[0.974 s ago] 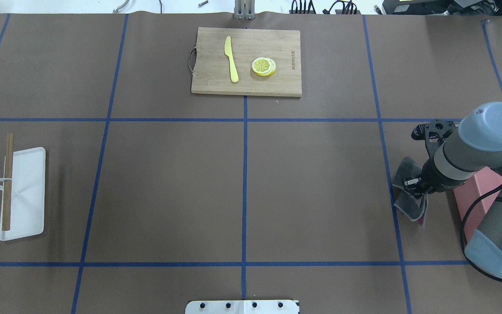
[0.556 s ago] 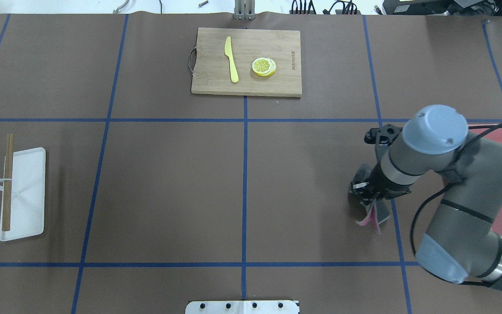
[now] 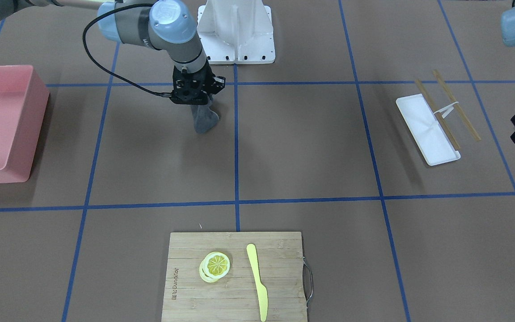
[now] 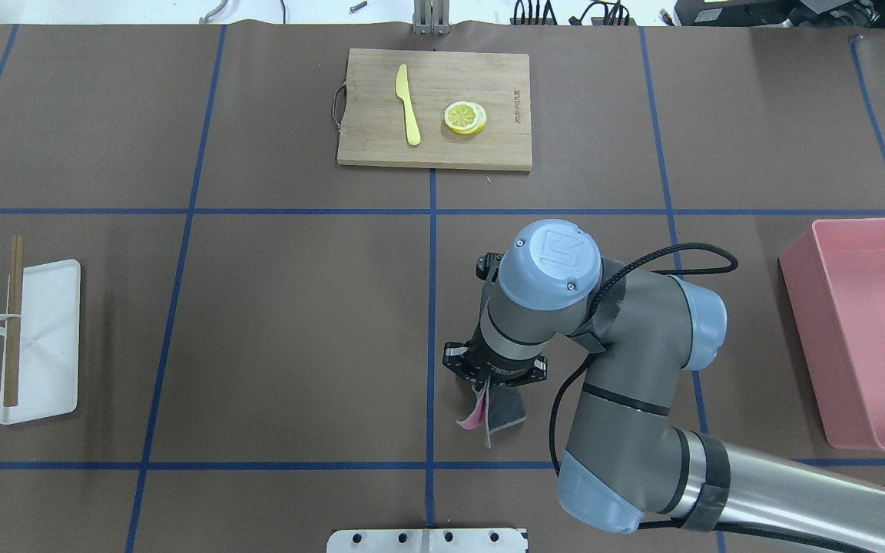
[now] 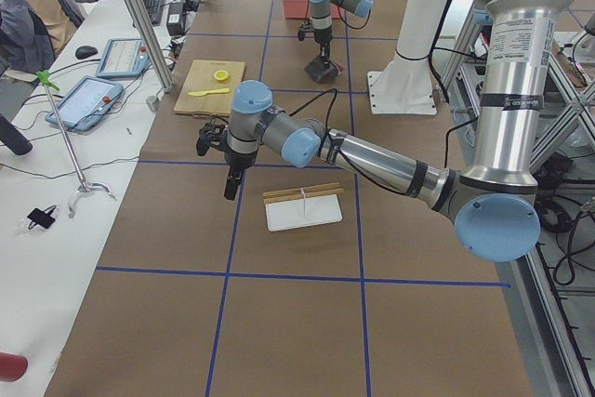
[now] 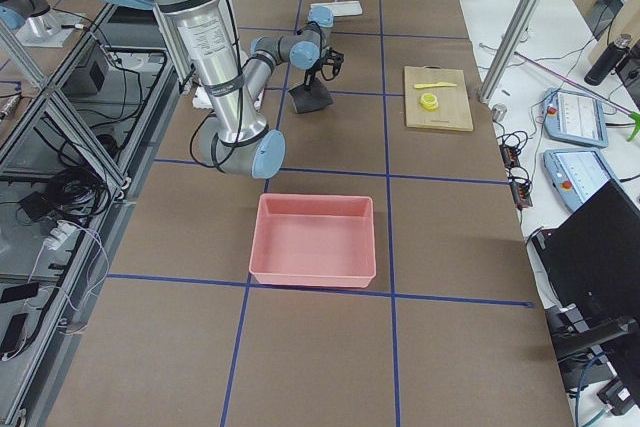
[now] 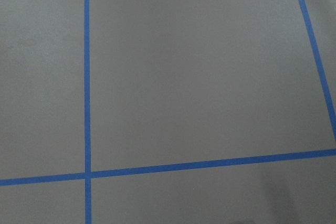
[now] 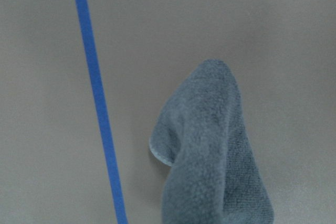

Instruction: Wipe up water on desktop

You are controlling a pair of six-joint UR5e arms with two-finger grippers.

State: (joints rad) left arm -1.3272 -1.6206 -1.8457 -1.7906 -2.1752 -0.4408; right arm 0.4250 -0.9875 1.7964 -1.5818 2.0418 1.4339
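Hanging cloth (image 4: 505,411) above matte brown desktop (image 4: 296,322)

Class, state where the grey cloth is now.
In the overhead view the grey cloth hangs from the right gripper, just right of the central blue tape line.

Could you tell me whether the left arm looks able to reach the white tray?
Probably yes: the left gripper hangs close to the white tray, only the wooden sticks lie between, and the right gripper holds its cloth well away.
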